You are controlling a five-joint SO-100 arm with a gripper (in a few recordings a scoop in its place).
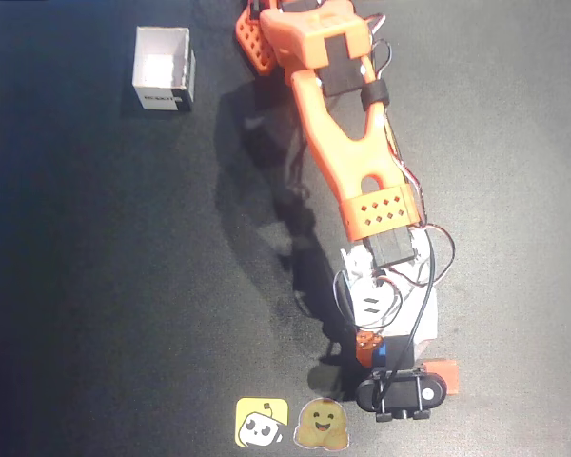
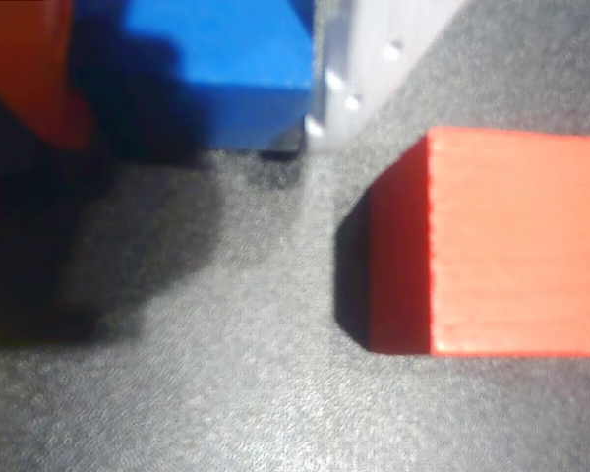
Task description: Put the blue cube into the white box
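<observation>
- While the white box (image 1: 164,69) sits at the top left of the overhead view with its pale inside showing nothing in it, the arm reaches the opposite way, down toward the bottom edge of the dark desk (image 1: 95,286).
- At the arm's tip the end effector (image 1: 388,352) is down around the blue cube (image 1: 397,351), of which a small patch shows between an orange part and the black camera mount.
- From the wrist view the blue cube (image 2: 211,59) lies at the top, between a dark red-orange finger on the left and a pale finger (image 2: 359,69) touching its right face; whether the left finger also presses on it, I cannot tell, so the grip is unconfirmed.
- Just beside it on the desk rests the red cube (image 1: 441,373), large at the right of the wrist view (image 2: 511,241), apart from the blue one.
- Two stickers (image 1: 295,422) lie near the bottom edge.
- Judged from this, the task is early: the grasp is at hand, while lifting, carrying across the desk and dropping into the box all remain.
</observation>
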